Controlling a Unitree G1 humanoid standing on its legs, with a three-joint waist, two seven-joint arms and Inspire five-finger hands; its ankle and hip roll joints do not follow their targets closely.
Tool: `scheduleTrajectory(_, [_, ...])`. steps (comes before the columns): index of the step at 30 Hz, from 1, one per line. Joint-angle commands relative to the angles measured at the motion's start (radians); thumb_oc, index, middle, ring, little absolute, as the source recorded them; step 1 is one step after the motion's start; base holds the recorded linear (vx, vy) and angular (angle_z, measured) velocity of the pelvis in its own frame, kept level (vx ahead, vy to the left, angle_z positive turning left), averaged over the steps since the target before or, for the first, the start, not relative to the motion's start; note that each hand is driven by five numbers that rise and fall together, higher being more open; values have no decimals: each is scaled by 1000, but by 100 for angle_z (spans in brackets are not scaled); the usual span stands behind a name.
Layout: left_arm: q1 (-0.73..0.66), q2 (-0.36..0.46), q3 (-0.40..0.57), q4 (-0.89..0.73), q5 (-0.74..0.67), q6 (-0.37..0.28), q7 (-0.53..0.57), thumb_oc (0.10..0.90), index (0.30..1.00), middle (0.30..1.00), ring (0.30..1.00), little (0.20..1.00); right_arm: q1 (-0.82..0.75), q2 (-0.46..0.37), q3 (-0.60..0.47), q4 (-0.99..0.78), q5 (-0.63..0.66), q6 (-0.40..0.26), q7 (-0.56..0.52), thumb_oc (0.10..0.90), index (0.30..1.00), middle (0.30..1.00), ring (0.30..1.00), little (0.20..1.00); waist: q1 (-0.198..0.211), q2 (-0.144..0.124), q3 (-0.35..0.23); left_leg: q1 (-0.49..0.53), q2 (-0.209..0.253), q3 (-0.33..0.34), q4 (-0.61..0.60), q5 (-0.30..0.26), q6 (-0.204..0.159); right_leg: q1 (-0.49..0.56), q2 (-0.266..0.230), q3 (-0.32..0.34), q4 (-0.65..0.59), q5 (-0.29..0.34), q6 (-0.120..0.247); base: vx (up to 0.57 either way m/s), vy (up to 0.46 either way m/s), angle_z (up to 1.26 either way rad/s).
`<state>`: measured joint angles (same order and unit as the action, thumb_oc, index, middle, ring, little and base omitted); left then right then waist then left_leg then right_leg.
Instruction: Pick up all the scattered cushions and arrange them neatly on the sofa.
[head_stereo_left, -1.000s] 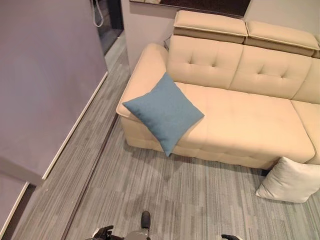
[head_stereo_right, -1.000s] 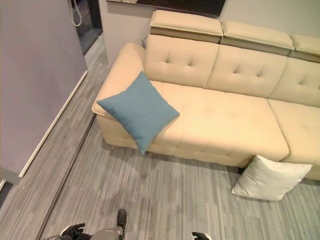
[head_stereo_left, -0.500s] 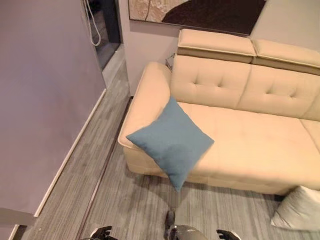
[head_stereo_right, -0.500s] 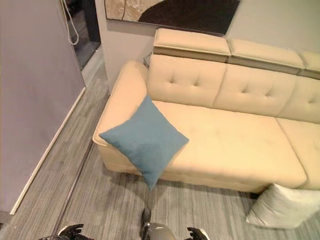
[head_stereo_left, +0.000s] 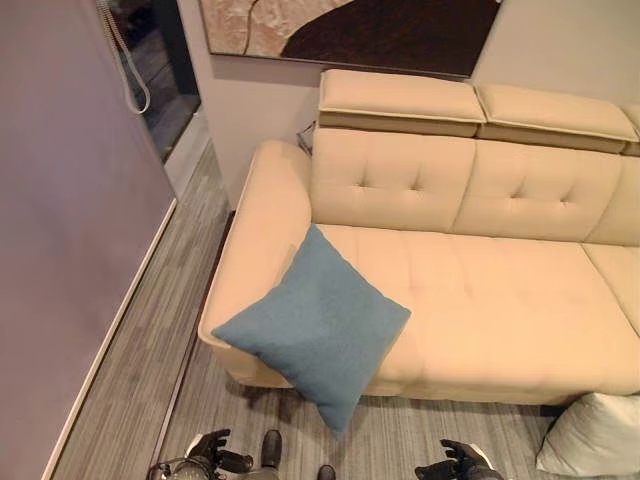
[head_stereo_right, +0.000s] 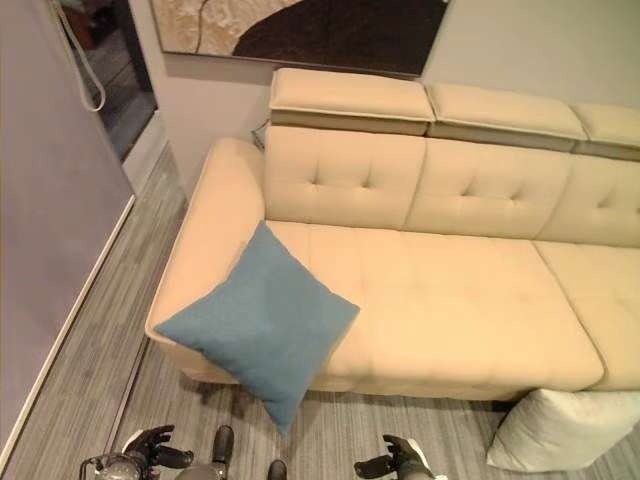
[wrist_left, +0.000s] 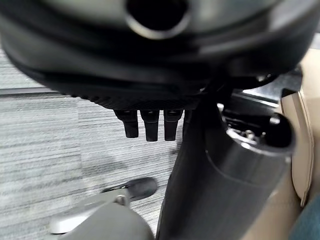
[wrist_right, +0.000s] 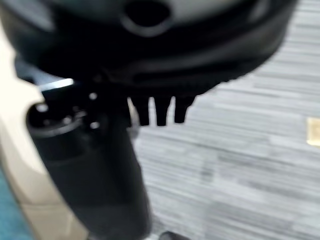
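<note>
1. A square blue fabric cushion (head_stereo_left: 315, 325) with a fine woven texture is lying tilted on one corner at the left end of the cream tufted leather sofa (head_stereo_left: 500, 300), its lowest point hanging over the seat's front edge above the floor.
2. The sofa is showing button dimples in its backrest, padded headrest flaps along the top and a rounded armrest at its left end, just beside the blue cushion.
3. A plump white fabric cushion (head_stereo_right: 560, 428) is sitting on the grey striped carpet floor (head_stereo_left: 130, 380), touching the sofa's front at the right.
4. A framed abstract picture in beige and dark brown (head_stereo_left: 350, 30) is hanging on the wall above the sofa.
5. The left hand (head_stereo_left: 212, 452) is hovering low above the carpet, in front of the sofa's left corner, fingers relaxed and slightly spread, holding nothing.
6. The right hand (head_stereo_left: 450, 462) is hanging low as well, well apart from the left, between the two cushions; its fingers are loosely extended and empty.
7. In both wrist views, straight dark fingertips (wrist_left: 146, 131) are pointing down at the striped carpet.
</note>
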<state>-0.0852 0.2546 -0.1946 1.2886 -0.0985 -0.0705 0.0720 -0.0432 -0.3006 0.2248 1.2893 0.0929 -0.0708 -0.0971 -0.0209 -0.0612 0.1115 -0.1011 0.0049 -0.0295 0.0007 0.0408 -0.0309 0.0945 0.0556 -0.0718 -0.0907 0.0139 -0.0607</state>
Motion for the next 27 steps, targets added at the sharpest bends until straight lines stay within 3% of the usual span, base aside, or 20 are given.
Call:
scheduleTrajectory(1, [-10,34,6,5,-5,-26,12,800,900,900,900,900,-15,-24,-8,-16,13,-13,-33,800,900,900,900,900,29,-4,-8,76,-25,11,35,-82,10,-76,-105,-8,70,-17,138,54,132,-15])
scheduleTrajectory(13, [-52,138,51,-82,-42,-65,53,800,900,900,900,900,-30,-47,-21,-13,8,-16,-41,800,900,900,900,900,32,18,-37,146,-43,37,-45,-80,30,-64,-131,4,60,0,170,44,60,-9])
scheduleTrajectory(19, [-61,228,110,-372,-152,-122,96,800,900,900,900,900,-23,-63,-31,-48,1,-26,-47,800,900,900,900,900,32,28,-37,168,-44,37,-60,-81,28,-49,-133,2,51,-1,175,6,2,0])
scheduleTrajectory(20, [-37,261,151,-527,-180,-149,128,800,900,900,900,900,-12,-57,-36,-69,-9,-30,-50,800,900,900,900,900,34,28,-36,173,-42,38,-64,-82,28,-45,-133,1,47,0,177,0,0,0])
scheduleTrajectory(21, [-25,267,166,-580,-180,-155,140,800,900,900,900,900,-6,-54,-40,-75,-14,-31,-52,800,900,900,900,900,35,28,-36,176,-42,39,-66,-83,28,-43,-133,1,46,0,178,19,-34,-2])
scheduleTrajectory(27, [-27,257,203,-729,-208,-186,193,800,900,900,900,900,10,-40,-41,-75,-37,-22,-54,800,900,900,900,900,30,27,-42,189,-38,47,-73,-88,26,-31,-132,6,36,-1,181,20,-22,-6])
